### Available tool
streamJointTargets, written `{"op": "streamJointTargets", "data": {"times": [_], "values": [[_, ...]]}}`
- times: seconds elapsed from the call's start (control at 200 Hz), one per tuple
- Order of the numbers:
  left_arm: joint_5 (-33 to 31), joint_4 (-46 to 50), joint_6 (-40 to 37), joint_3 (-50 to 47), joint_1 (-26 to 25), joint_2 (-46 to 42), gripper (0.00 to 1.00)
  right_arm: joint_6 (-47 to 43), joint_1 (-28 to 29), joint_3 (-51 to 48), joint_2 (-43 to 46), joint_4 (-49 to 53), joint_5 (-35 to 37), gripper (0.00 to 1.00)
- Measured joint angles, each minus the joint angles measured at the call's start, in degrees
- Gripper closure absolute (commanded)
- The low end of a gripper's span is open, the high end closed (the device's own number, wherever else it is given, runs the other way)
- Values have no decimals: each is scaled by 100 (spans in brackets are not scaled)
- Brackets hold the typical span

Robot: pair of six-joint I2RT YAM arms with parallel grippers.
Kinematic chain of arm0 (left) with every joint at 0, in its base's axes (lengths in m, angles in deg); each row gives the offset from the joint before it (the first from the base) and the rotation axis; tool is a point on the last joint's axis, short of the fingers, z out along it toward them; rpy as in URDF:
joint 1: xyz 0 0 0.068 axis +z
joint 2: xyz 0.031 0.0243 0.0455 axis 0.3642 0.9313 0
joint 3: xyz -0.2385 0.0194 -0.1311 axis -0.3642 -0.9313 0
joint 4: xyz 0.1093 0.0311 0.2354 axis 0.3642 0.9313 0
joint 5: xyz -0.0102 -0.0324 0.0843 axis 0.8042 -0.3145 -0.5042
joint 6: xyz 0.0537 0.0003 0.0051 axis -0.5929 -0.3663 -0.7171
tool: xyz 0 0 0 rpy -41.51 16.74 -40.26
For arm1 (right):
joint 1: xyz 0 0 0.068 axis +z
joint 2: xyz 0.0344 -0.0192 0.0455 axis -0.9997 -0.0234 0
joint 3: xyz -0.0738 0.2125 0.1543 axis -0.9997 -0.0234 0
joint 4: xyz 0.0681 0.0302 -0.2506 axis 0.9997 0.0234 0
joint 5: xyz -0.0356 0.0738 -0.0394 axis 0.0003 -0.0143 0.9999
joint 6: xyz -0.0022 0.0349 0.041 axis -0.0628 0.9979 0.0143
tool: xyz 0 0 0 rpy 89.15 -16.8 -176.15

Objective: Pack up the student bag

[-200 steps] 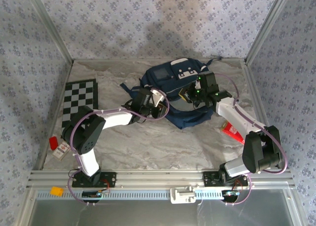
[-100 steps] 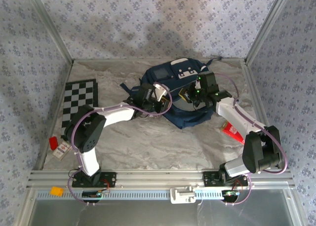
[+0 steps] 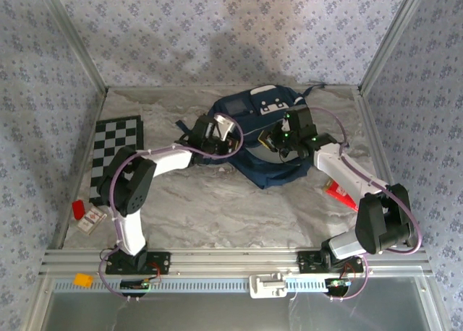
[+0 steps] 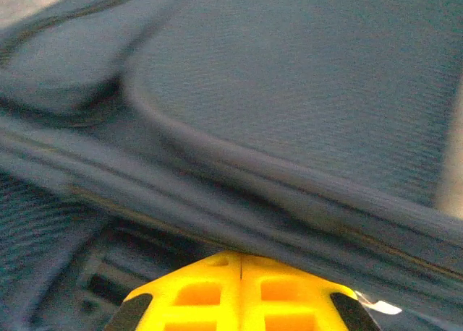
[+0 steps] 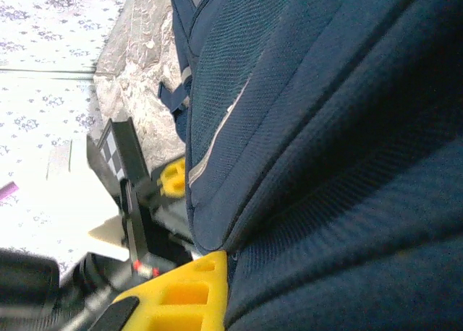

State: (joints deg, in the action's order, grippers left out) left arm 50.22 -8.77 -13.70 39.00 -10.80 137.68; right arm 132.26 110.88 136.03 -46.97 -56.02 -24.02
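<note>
Left hand (image 3: pixel 217 134), fingers pressed together, meets the 9 o'clock edge of the student bag (image 3: pixel 249 110), which lies toward 12 o'clock on the desk (image 3: pixel 217 201). Right hand (image 3: pixel 278 139), on the bag's 3 o'clock side, is clamped on its navy fabric.

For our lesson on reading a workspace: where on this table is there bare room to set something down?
The widest bare stretch of table lies in front of the backpack, toward the near edge. A smaller patch lies between the checkerboard and the back wall. It is crowded around the backpack, where the left gripper and right gripper both reach in.
</note>
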Motion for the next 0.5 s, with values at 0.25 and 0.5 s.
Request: {"op": "streamJointTargets", "data": {"times": [0.25,0.5], "values": [[-258,116,142,103,348,146,90,153,164,-92,4,-109,-15,100],[-81,225,111,-940,138,-984,63,195,149,-96,4,-157,-63,100]]}}
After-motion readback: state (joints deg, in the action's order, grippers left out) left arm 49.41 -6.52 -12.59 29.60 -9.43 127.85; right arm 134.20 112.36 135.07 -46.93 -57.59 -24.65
